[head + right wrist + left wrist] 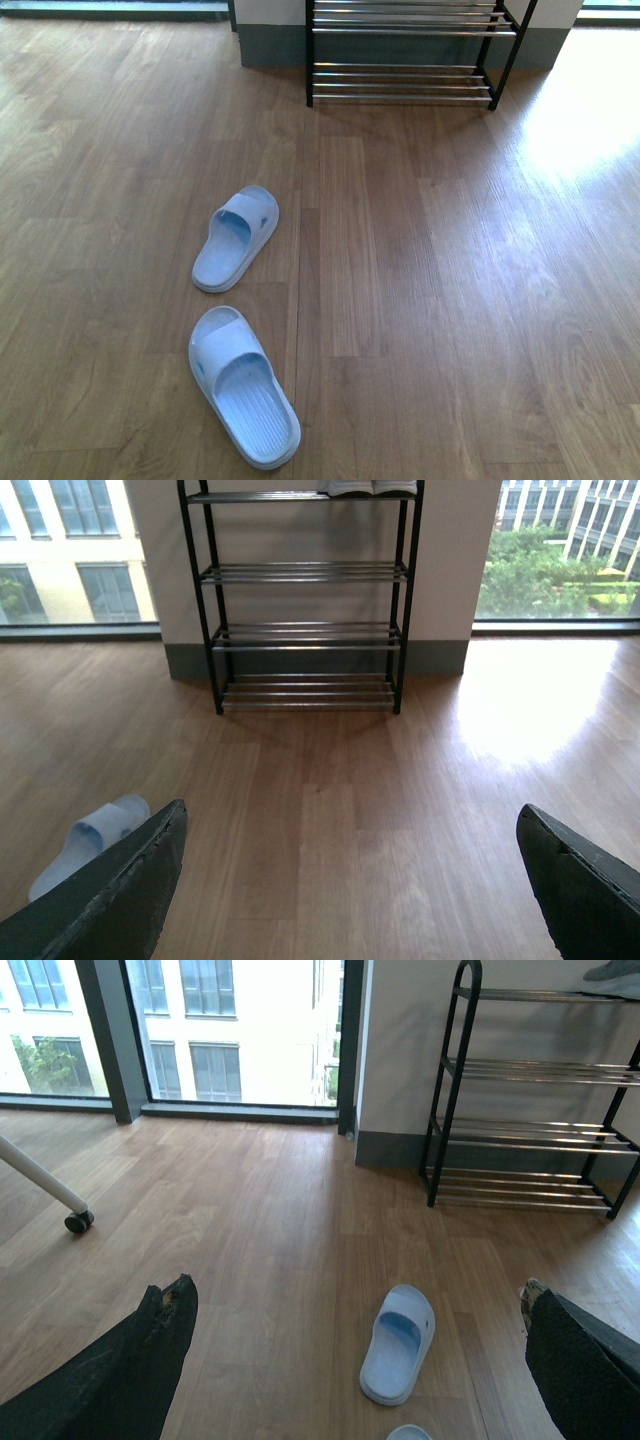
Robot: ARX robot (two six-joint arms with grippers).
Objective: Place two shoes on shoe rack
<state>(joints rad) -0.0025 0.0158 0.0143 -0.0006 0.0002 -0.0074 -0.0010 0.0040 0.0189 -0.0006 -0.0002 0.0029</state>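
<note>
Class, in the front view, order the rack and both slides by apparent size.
1. Rack, though cropped.
2. Near slide.
3. Far slide; nearness to the camera may explain that gap, so their true order is unsure.

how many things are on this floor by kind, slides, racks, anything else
pale blue slide sandals: 2, the far sandal and the near sandal
shoe rack: 1
white leg on a caster: 1
total: 4
</note>
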